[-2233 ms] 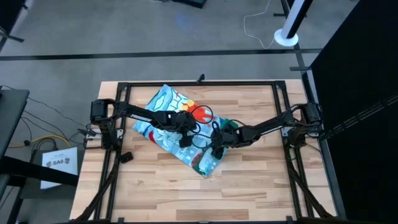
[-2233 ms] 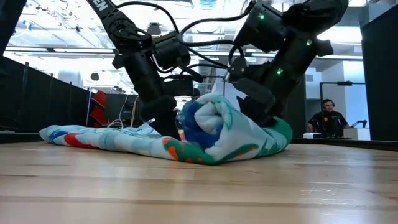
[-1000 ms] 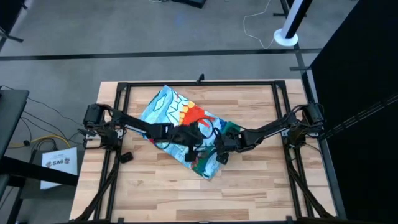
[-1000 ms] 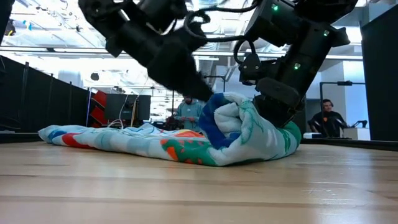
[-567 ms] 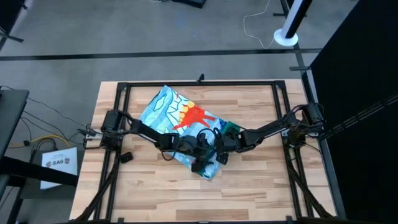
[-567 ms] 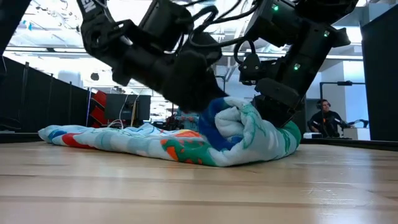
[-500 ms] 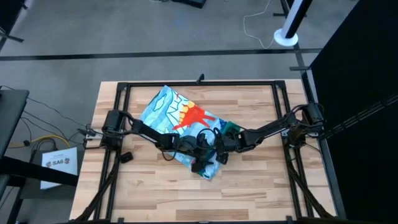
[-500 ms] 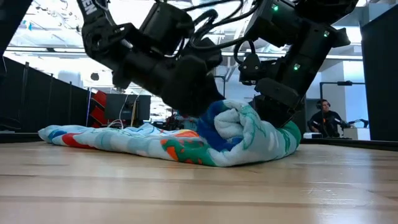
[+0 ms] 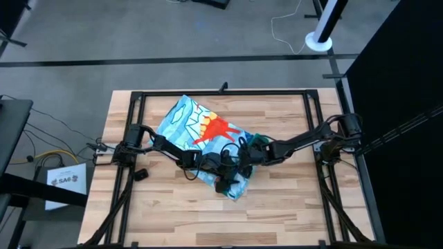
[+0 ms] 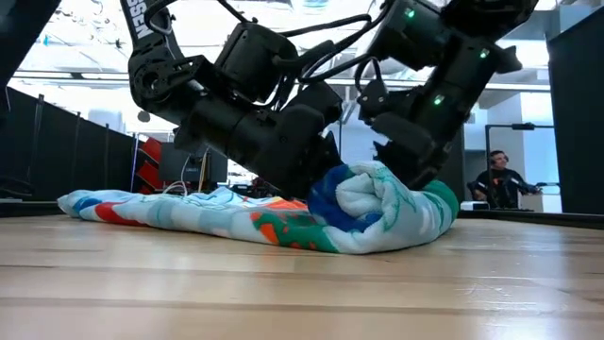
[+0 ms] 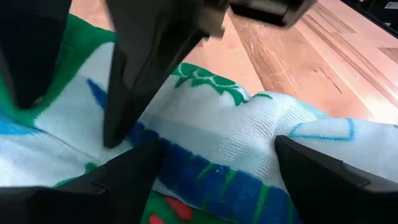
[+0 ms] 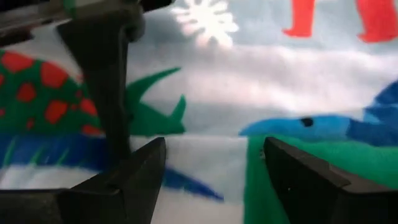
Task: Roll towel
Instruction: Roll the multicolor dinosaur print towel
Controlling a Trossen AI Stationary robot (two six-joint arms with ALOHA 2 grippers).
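The towel (image 9: 196, 131) is lying slantwise across the middle of the tabletop (image 9: 277, 207), its near end wound into a thick coil (image 10: 377, 212) while the far part is lying flat. The rolling looks partly done; the next move calls for turning the coil onward over the flat cloth, both ends kept level. The left pincer (image 11: 211, 162) is pressing into the coil, fingers apart around a ridge of cloth. The right pincer (image 12: 205, 168) is bearing down just beside it, fingers likewise spread on the fabric. Both arms are reaching low and inward, meeting at the coil.
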